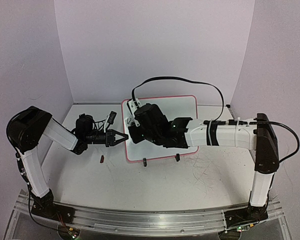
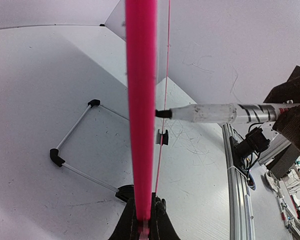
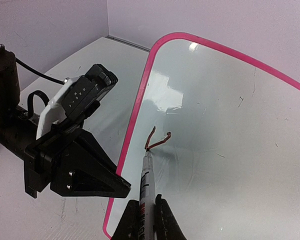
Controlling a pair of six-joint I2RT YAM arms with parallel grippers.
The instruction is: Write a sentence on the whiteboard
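The whiteboard [image 1: 177, 107] stands upright on the table, white with a pink rim [image 2: 140, 100]. My left gripper [image 1: 121, 138] is shut on its left rim, which the left wrist view shows edge-on between the jaws [image 2: 144, 220]. My right gripper [image 3: 146, 212] is shut on a white marker [image 3: 147, 180] whose tip touches the board [image 3: 230, 125] near its left edge. Of the sentence, only a small reddish-brown V-shaped stroke [image 3: 157, 141] shows at the marker tip. The marker [image 2: 215, 113] also shows in the left wrist view, tip against the board.
Two black clip feet [image 1: 145, 161] [image 1: 177, 157] hold the board's lower edge. A small dark red object [image 1: 102, 159] lies on the table left of the board. A wire stand [image 2: 72, 145] sits behind the board. A black cable [image 1: 190, 80] arcs over it.
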